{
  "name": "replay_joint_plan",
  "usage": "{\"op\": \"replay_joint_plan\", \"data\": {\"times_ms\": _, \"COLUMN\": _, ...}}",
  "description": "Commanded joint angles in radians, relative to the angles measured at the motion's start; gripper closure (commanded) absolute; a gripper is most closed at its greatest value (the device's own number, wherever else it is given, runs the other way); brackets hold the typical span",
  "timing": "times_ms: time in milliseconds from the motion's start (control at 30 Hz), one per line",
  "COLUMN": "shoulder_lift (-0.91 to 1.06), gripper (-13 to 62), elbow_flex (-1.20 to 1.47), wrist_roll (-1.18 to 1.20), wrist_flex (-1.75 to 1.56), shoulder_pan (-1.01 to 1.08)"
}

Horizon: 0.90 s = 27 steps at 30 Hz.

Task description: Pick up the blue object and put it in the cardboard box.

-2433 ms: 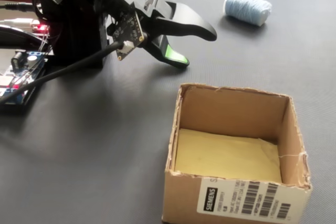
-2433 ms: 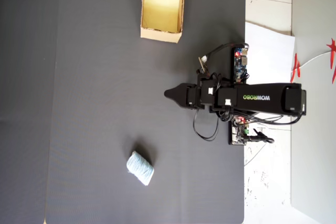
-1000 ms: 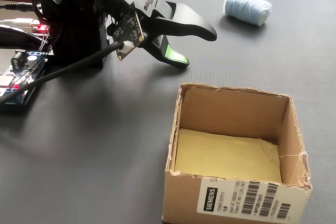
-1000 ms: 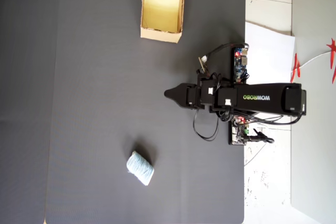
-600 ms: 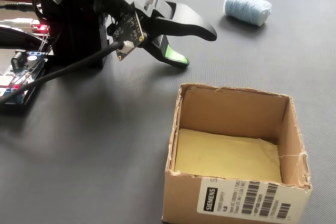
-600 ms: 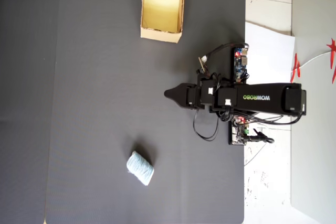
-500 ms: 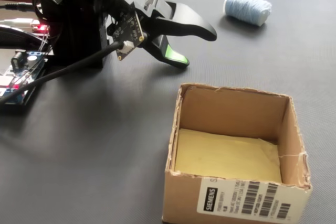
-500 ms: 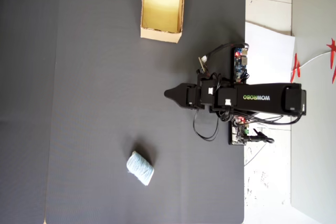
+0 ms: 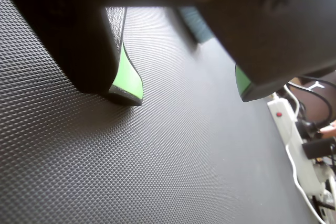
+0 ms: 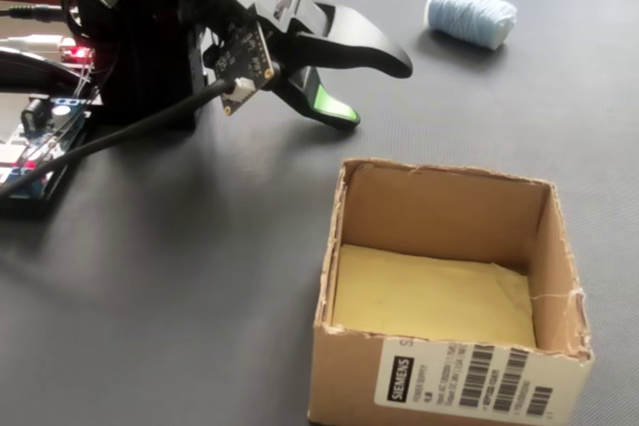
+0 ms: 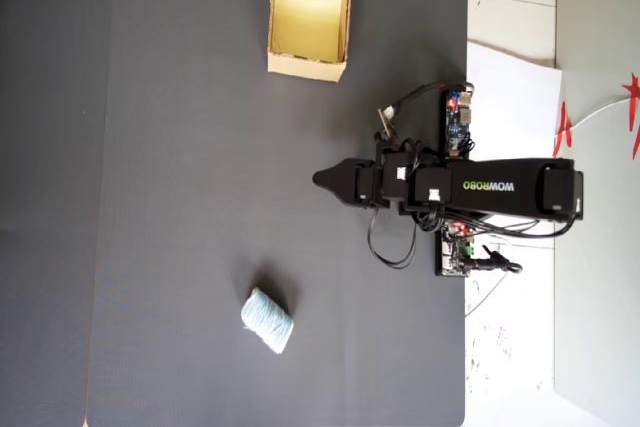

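The blue object (image 10: 471, 14), a pale blue ribbed roll, lies on the black mat at the far right of the fixed view, clear of the arm. From overhead the blue object (image 11: 268, 321) sits low on the mat. A blurred teal sliver of the blue object (image 9: 197, 22) shows ahead between the jaws in the wrist view. My gripper (image 10: 377, 92) hovers open over the mat with nothing inside; its green pads (image 9: 128, 77) stand wide apart. The cardboard box (image 10: 439, 386) stands open and looks empty near the camera; overhead, the cardboard box (image 11: 308, 67) is at the top.
Circuit boards with lit LEDs (image 10: 40, 137) and cables sit beside the arm base (image 11: 515, 187). A white power strip (image 9: 286, 124) lies off the mat's edge. White paper (image 11: 510, 77) lies beyond the mat's right edge in the overhead view.
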Motion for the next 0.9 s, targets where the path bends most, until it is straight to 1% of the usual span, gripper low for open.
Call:
{"op": "replay_joint_plan", "data": {"times_ms": 0, "shoulder_lift": 0.086, "gripper": 14.8, "elbow_flex": 0.040, "wrist_roll": 0.012, "wrist_flex": 0.104, "shoulder_pan": 0.002}}
{"op": "replay_joint_plan", "data": {"times_ms": 600, "shoulder_lift": 0.086, "gripper": 14.8, "elbow_flex": 0.040, "wrist_roll": 0.012, "wrist_flex": 0.104, "shoulder_pan": 0.002}}
{"op": "replay_joint_plan", "data": {"times_ms": 867, "shoulder_lift": 0.086, "gripper": 14.9, "elbow_flex": 0.040, "wrist_roll": 0.011, "wrist_flex": 0.103, "shoulder_pan": -0.043}}
